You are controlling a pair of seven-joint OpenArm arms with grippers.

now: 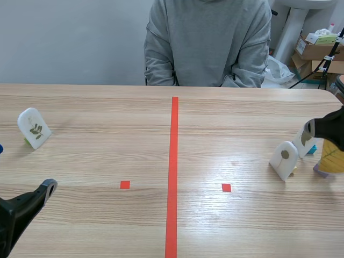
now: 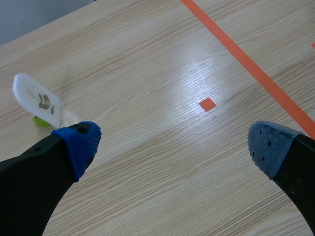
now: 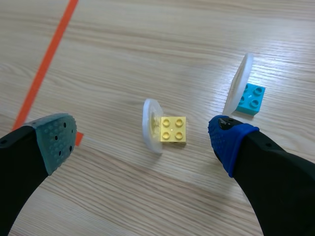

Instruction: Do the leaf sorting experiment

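White leaf card (image 1: 34,127) on a green brick is being kept at 9 o'clock on the table (image 1: 107,107), with a dark sprig shown on its face. The left gripper (image 2: 174,147) is being held spread apart over bare wood, empty. At 3 o'clock two more cards are being stood, on a yellow brick (image 3: 173,129) and a blue brick (image 3: 250,98). The right gripper (image 3: 142,141) is being held apart above the yellow-brick card (image 3: 151,125), untouched. The step is judged as approach for a pick; next, fingers need lowering astride that card, then closing.
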